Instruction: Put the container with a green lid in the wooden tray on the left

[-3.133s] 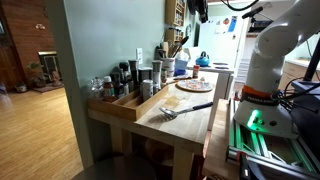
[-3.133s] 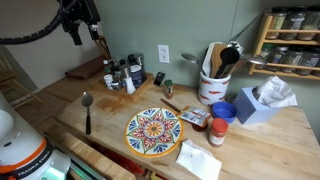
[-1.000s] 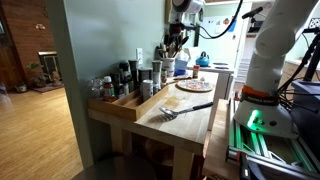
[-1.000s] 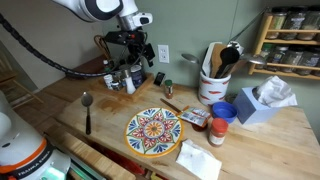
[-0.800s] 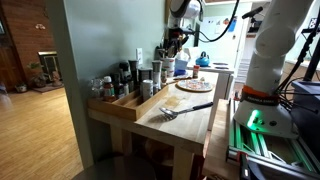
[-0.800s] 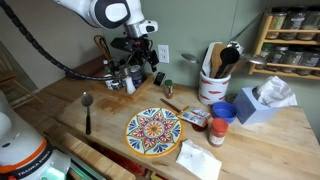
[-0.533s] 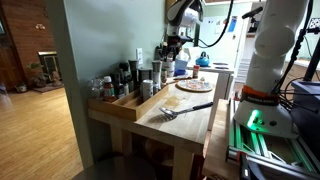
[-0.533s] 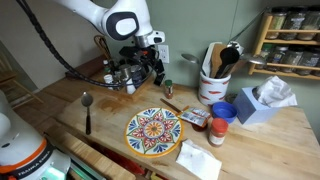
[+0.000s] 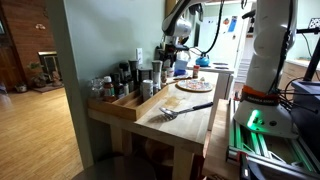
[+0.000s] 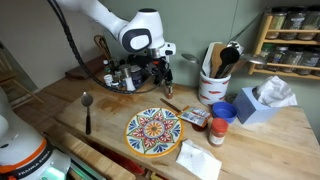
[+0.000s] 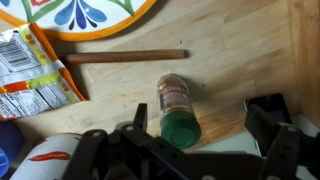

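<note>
The container with the green lid (image 11: 179,110) is a small spice jar standing on the wooden table; it also shows in an exterior view (image 10: 168,88). My gripper (image 11: 200,122) is open right above it, with a finger on either side and not touching. In both exterior views the gripper (image 10: 163,72) (image 9: 172,50) hovers just over the jar. The long wooden tray (image 9: 125,108) lies along the table's edge with several spice bottles (image 10: 120,74) in it.
A colourful round plate (image 10: 153,132) lies mid-table, a spoon (image 10: 87,108) beside it. A utensil crock (image 10: 212,85), a blue tissue box (image 10: 258,105), small jars (image 10: 217,132) and a snack packet (image 11: 25,70) stand nearby. A wooden stick (image 11: 125,56) lies near the jar.
The arm has swung from high above the table across to the green-lidded jar and come down over it. The jar has not moved.
</note>
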`<action>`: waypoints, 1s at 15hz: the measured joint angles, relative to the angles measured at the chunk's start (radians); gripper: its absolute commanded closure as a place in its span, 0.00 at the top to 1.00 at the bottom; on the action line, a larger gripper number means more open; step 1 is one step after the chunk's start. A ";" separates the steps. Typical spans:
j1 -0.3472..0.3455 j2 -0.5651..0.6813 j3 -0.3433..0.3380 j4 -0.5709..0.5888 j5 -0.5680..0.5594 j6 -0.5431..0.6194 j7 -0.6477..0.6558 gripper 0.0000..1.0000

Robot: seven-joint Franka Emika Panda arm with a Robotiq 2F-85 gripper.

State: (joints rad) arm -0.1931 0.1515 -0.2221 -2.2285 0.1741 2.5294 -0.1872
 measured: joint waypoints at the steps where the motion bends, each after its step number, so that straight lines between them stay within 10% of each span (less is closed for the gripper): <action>1: -0.005 0.020 0.004 0.019 0.008 0.000 0.000 1.00; 5: -0.023 0.089 0.020 0.087 0.020 0.000 0.000 1.00; 6: -0.028 0.103 0.023 0.101 0.020 -0.001 0.000 0.75; 15: -0.067 0.205 0.050 0.194 0.019 -0.076 0.000 0.21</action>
State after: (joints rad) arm -0.2597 0.3563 -0.1717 -2.0349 0.1936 2.4534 -0.1872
